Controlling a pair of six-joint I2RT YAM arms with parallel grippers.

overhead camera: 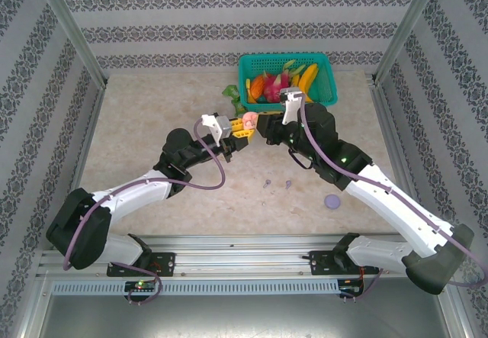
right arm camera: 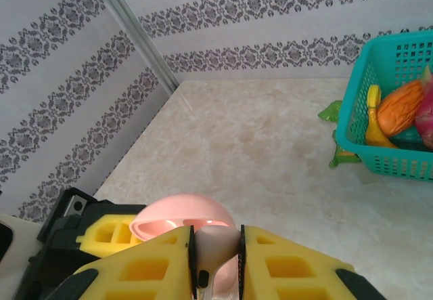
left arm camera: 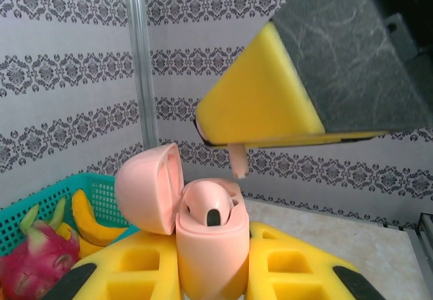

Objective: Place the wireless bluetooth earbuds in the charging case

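The left hand was clenched on the pink charging case, its yellow fingers pressing the body from both sides at the bottom centre of the left wrist view. The case stood upright, its lid swung open toward the left of the frame. A seated earbud, pale pink, already lay in one well of the case.

The right hand was pinched shut on a held earbud, also pale pink, at the bottom centre of the right wrist view, with the open lid just behind it. From the left wrist camera, the stem of this earbud hung down just above the case's open mouth; whether it touched the rim I could not tell.

In the top view the two hands met slightly above the frame's centre, just below a teal basket holding toy fruit. Lower, on the table, two purple earbuds lay side by side near the centre, and a round purple case lay to their right, well apart from both hands.
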